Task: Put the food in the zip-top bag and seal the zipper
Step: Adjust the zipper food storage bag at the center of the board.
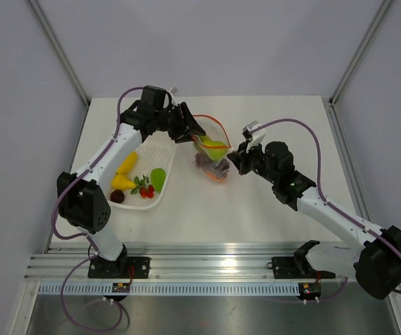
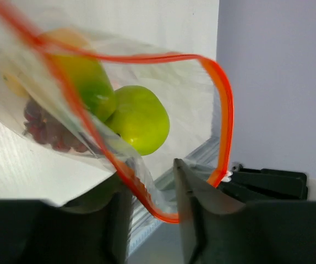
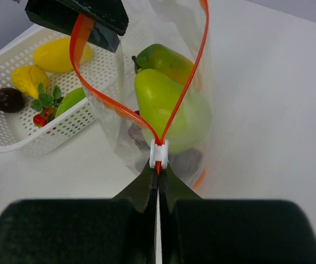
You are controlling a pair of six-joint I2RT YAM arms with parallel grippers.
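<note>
- The left arm (image 1: 99,164) rises from its base at the near edge of the table (image 1: 256,216). It folds at an elbow near the left edge, runs towards the far edge and turns its wrist rightwards over the far end of the white basket (image 1: 155,150).
- The left gripper (image 1: 190,129) points right and down at the zip-top bag (image 1: 213,157). In the wrist view its fingers (image 2: 188,187) stand a narrow way apart, with the low loop of the zipper (image 2: 224,110) hanging between them beside the right finger. The gap is plainly wider than the film.
- The right arm (image 1: 333,213) stretches low from the near right corner diagonally to the middle of the table, wrist aimed left at the bag.
- The right gripper (image 3: 158,173) is pinched tight on the zipper's closed end, fingertips just under the white slider (image 3: 159,154).
- The bag stands lifted between the two grippers, just right of the basket, about mid-table and nearer the far edge. Its mouth gapes, the red-orange lips parting above the slider.
- Inside it lie a green pear (image 3: 169,110), a green-orange fruit (image 3: 166,60) behind it and something dark red (image 2: 48,129) at the bottom.
- The basket, by the left edge, holds two yellow fruits (image 3: 61,55), a dark round one (image 3: 8,100), red berries with leaves (image 3: 42,118) and a green piece.
</note>
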